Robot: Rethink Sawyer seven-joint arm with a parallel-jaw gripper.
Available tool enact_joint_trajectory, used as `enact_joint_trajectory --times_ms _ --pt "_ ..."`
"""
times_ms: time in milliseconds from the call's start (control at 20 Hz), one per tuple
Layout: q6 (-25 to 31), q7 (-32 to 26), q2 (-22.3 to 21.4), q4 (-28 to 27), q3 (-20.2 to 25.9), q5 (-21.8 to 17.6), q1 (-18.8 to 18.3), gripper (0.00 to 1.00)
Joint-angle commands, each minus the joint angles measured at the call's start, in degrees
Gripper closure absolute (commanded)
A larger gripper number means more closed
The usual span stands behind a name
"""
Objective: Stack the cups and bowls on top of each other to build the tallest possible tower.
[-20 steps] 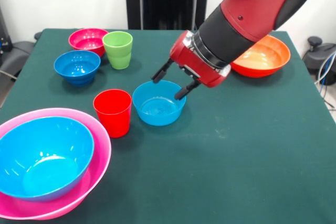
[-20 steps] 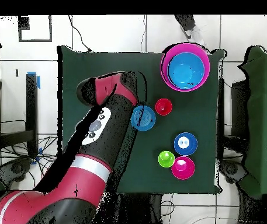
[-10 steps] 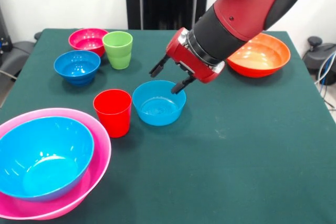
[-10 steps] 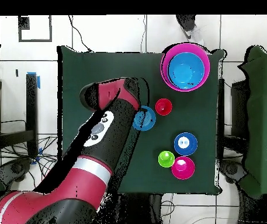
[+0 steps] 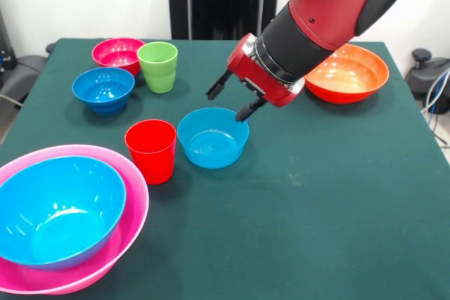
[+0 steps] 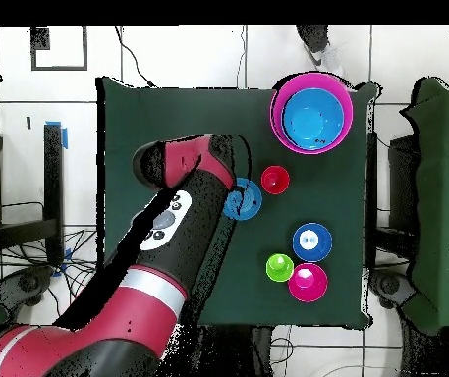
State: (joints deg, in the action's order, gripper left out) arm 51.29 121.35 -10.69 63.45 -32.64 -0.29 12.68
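Though no readable writing anywhere, tool (image 5: 230,102) open, empty, above sm. blue bowl (image 5: 212,138).

No writing, label, brand, number or sign can be read in either view. The cups, the bowls, the arm and the counter all show plain surfaces without legible marks.
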Motion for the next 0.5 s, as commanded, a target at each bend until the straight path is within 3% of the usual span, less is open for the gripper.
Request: enact_joint_trajectory --times_ms 50,500 --pt "-5.0 13.8 0.0 3.2 6.2 3.6 1.1 0.0" --pt "-6.4 14.3 -0.3 4.0 6.6 5.0 1.8 0.0"
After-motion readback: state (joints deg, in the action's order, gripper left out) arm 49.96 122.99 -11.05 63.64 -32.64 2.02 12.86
